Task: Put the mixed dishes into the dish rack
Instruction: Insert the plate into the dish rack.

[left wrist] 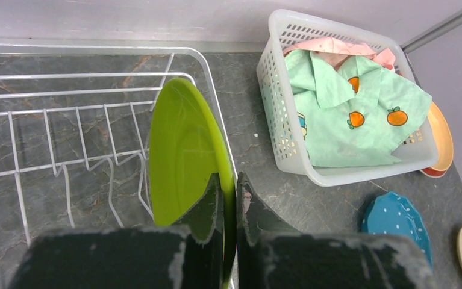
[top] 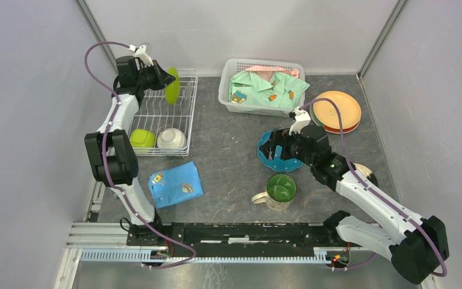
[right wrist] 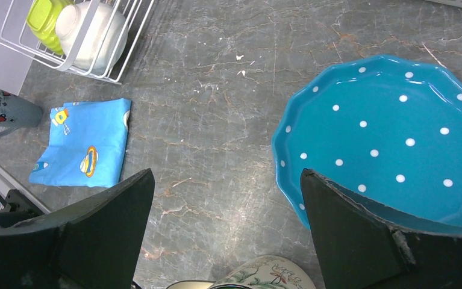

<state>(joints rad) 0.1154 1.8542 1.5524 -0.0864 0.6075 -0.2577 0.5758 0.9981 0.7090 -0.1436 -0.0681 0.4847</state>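
Dish rack (top: pixel 153 108) holds two bowls (top: pixel 171 139); left gripper (left wrist: pixel 228 183) clamps lime-green plate (left wrist: pixel 183 150); right gripper (right wrist: pixel 225 177) spread apart.

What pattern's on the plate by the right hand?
The scalloped plate is blue with white polka dots; the right wrist view shows it best.

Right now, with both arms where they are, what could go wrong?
The left gripper pinches the lime-green plate by its rim, upright at the right side of the dish rack; released off the tines, it could tip out. The right gripper, open over the blue dotted plate, may shove it toward the mug beside it.
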